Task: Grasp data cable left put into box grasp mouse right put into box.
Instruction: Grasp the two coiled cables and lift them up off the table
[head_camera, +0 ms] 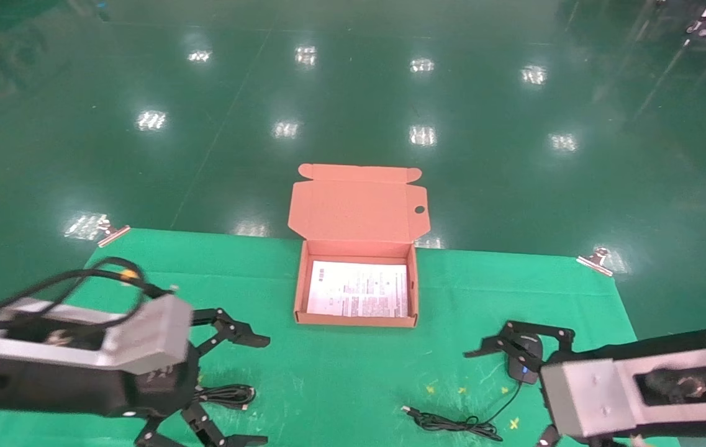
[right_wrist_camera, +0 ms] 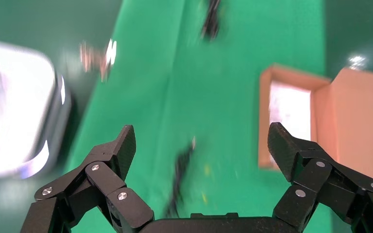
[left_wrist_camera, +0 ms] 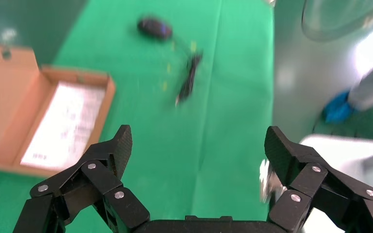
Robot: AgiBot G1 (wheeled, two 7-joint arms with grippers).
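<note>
Hovering high over the green mat [head_camera: 340,379], both claws are spread wide and empty: left gripper [head_camera: 228,388] by the data cable [head_camera: 228,395], right gripper [head_camera: 517,397] over the mouse [head_camera: 523,365]. Box [head_camera: 300,292] sits open between them.

Print on sheet [head_camera: 357,289] illegible

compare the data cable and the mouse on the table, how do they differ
The data cable is a flat bundle of loops on the robot's left, beside the left gripper. The mouse is a solid oval body on the right, by the right gripper, trailing its cord. Both are black, lying outside the box.
</note>
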